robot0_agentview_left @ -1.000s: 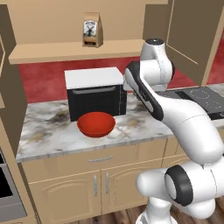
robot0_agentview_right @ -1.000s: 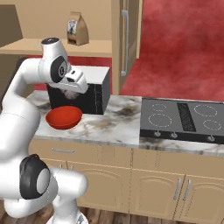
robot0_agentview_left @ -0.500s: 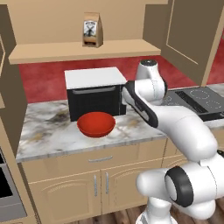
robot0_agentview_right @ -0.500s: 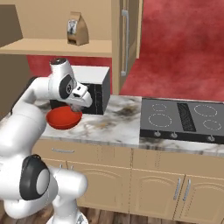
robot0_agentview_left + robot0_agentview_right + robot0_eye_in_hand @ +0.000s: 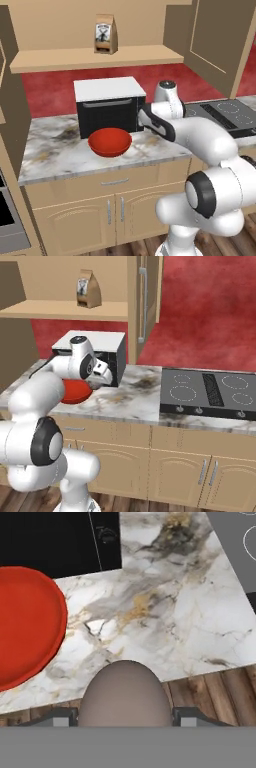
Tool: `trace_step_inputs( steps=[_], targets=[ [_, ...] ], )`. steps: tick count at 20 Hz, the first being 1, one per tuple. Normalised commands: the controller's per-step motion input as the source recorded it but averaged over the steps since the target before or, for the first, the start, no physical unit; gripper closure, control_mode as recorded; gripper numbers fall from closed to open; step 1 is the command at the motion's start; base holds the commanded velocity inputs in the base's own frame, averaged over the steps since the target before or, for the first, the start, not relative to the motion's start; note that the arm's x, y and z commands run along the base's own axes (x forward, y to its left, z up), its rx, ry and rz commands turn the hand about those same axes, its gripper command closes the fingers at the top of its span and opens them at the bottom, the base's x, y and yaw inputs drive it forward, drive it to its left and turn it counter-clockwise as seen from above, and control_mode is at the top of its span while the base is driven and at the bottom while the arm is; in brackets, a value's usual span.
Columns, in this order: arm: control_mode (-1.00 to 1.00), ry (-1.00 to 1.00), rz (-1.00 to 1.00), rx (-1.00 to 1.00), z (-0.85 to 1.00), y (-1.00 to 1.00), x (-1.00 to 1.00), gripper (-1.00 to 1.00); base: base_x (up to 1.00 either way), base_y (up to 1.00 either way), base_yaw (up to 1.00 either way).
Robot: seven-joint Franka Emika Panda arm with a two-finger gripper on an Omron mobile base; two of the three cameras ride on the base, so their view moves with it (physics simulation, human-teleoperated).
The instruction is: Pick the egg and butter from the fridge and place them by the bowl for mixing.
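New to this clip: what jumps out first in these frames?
The glossy red bowl on the marble counter, right in front of the black-and-white microwave. Next, the big white arm bent low over the counter beside the bowl, and in the hand view the brownish egg sitting between the gripper fingers above the counter's front edge. A brown paper bag stands alone on the shelf above.

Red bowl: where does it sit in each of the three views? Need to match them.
Left base view: red bowl left of centre, on the marble counter before the microwave.
Right base view: left of centre, half hidden behind the arm.
Hand view: at the left edge, cut off; the egg is held at the bottom.
Shared landmark: the microwave's black front.
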Motion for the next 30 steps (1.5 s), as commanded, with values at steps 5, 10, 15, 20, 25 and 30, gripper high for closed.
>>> trace_step_inputs(
  steps=[5, 10, 15, 20, 25, 30],
  targets=[
    [-1.00, 0.03, 0.12, 0.04, -0.33, -0.12, 0.54, 1.00, 0.00, 0.00, 0.00],
    [-1.00, 0.06, 0.09, 0.01, -0.43, 0.00, 0.51, 1.00, 0.00, 0.00, 0.00],
    [-1.00, 0.15, 0.06, 0.00, -0.53, 0.00, 0.45, 1.00, 0.00, 0.00, 0.00],
    [-1.00, 0.06, 0.04, 0.00, -0.32, 0.00, 0.37, 1.00, 0.00, 0.00, 0.00],
    [-1.00, 0.00, 0.00, 0.00, -0.21, 0.00, 0.53, 1.00, 0.00, 0.00, 0.00],
    [-1.00, 0.00, 0.00, 0.00, -0.39, 0.00, 0.45, 1.00, 0.00, 0.00, 0.00]
  ],
)
